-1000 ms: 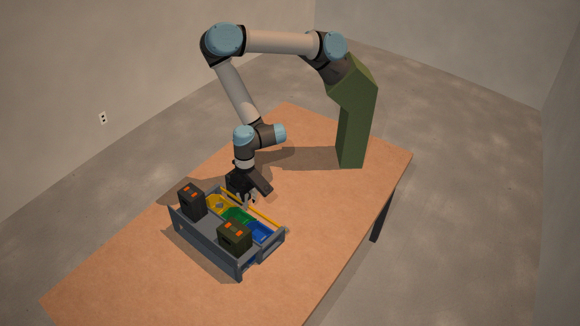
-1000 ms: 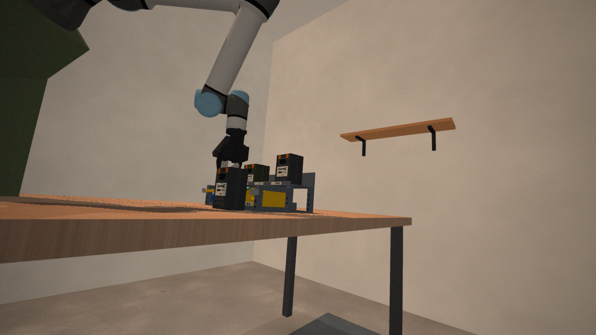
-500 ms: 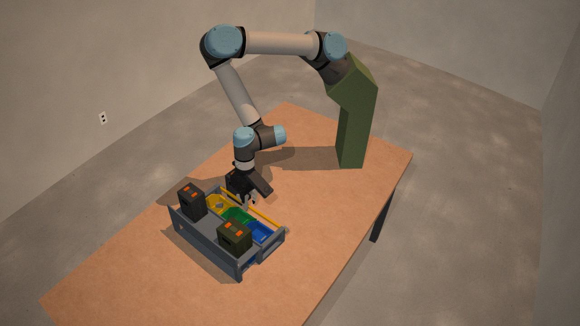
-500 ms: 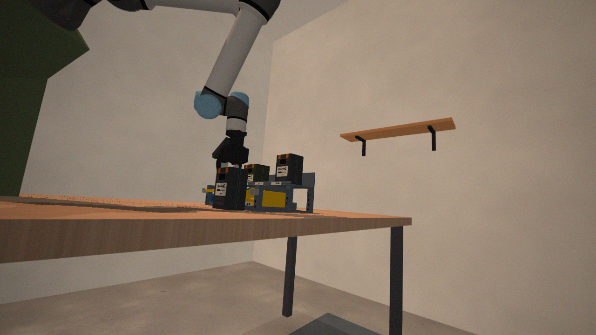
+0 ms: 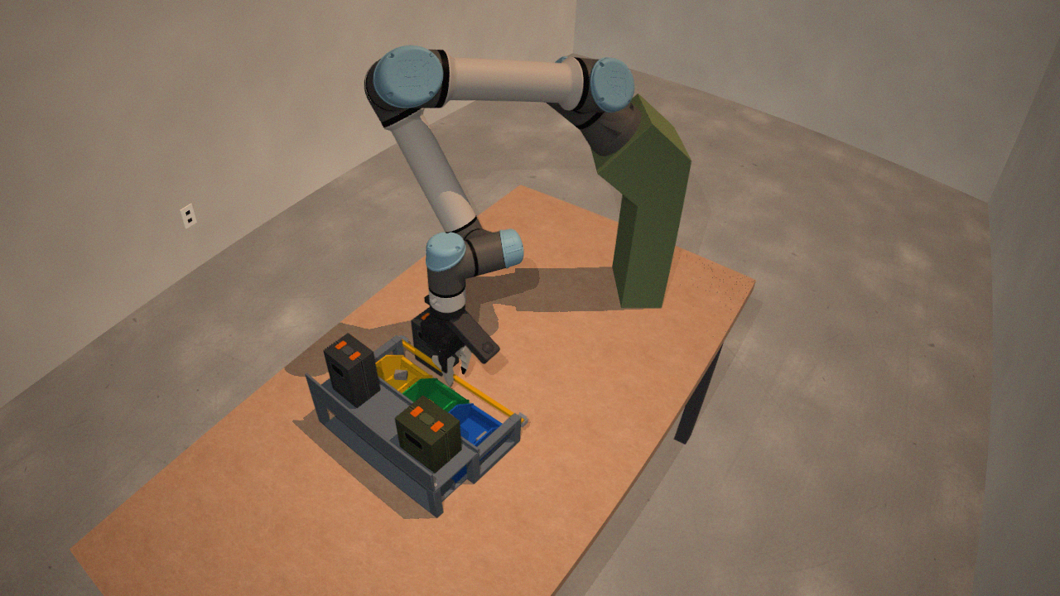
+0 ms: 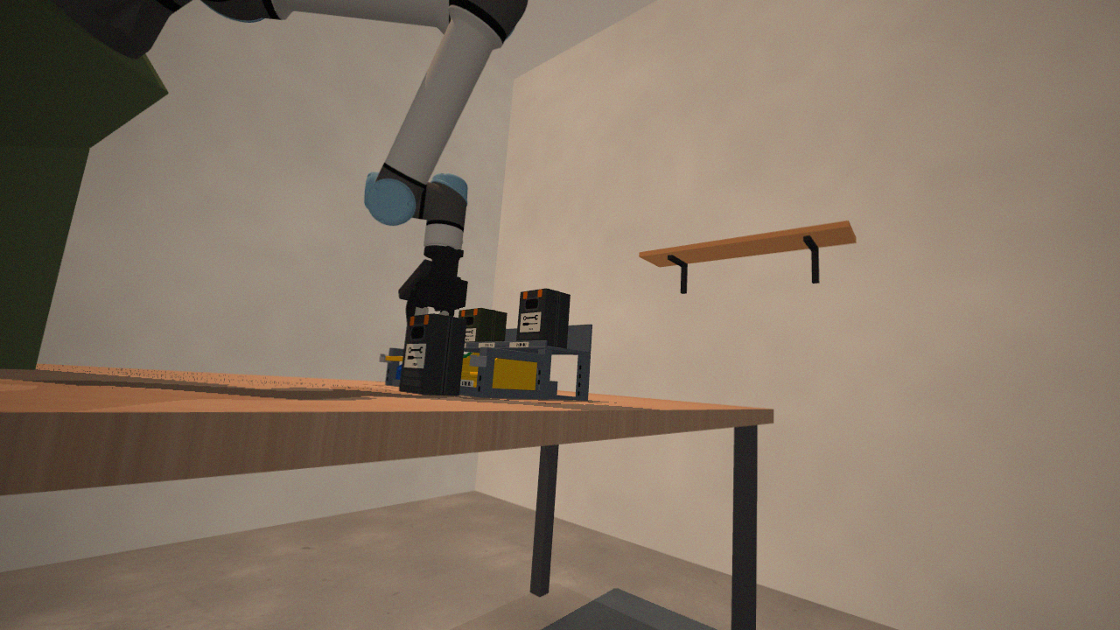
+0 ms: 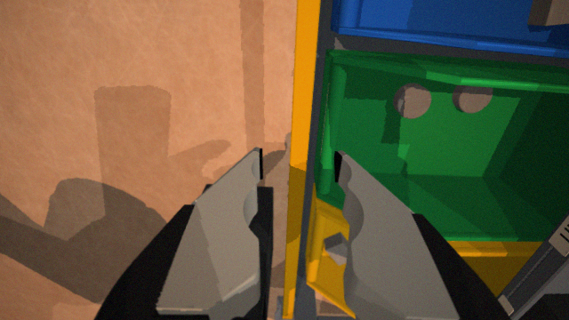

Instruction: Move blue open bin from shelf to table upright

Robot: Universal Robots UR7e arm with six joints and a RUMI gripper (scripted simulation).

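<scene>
wrist view is showing the grey two-jaw gripper hanging with its jaws partly apart, astride the yellow front rail of the low grey shelf rack, one finger outside over the orange-brown wooden table, the other inside over the near wall of the green open bin. nothing is being gripped; the jaws are standing as set, with a gap on either side of the rail.

beyond the green bin, at the far edge of this view, the blue open bin is sitting in its own slot of the rack, and a tan part is showing at its corner. nearer, the yellow open bin is lying under the fingers. from the top view the blue open bin is at the right end of the row, beside an olive tool case; a black tool case is standing at the left.

judging by this, the task is barely begun: the gripper is not yet over the blue bin, so reaching it, grasping, lifting out and setting down upright all remain.
</scene>
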